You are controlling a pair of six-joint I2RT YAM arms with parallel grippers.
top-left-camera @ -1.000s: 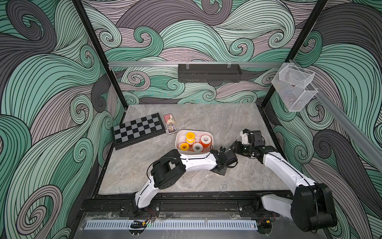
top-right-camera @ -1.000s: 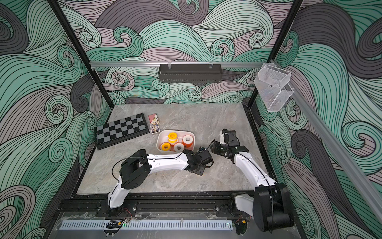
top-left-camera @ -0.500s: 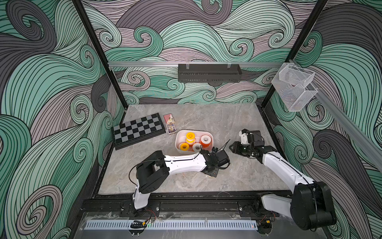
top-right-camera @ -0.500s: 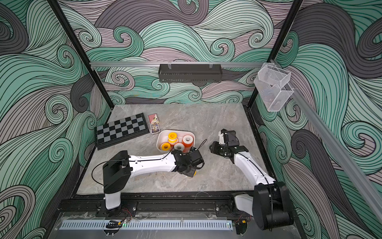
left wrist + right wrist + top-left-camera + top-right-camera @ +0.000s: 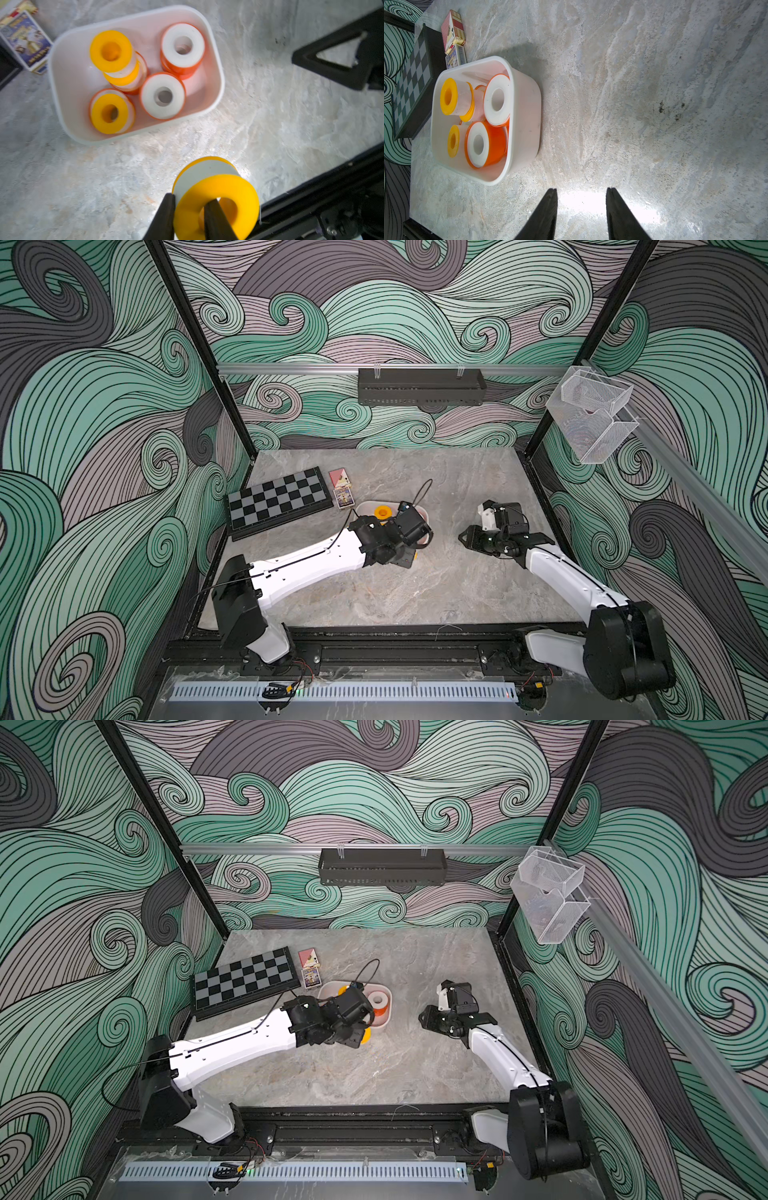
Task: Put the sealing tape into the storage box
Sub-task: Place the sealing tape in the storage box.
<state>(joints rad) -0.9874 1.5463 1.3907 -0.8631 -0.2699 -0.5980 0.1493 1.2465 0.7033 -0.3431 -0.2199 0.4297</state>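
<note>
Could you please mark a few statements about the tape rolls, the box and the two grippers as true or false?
1. The left gripper grips a yellow roll, one finger through its hole. True.
2. The right gripper holds an orange roll. False: it is open and empty.
3. The white box is empty. False: several rolls stand inside.
4. A chessboard lies beside two card boxes. True.

Reads as a robotics lab test cell. Boxed in by printed teal-and-grey swirl wall panels point(image 5: 104, 448) on black metal frame posts point(image 5: 203, 352). Floored with a grey marble-look tabletop point(image 5: 415, 593). Fitted with two white-and-black robot arms point(image 5: 307, 564) point(image 5: 561, 574) mounted on a black front rail point(image 5: 374, 655), a slotted white duct point(image 5: 345, 691), a hanging black perforated metal tray point(image 5: 419, 387).
</note>
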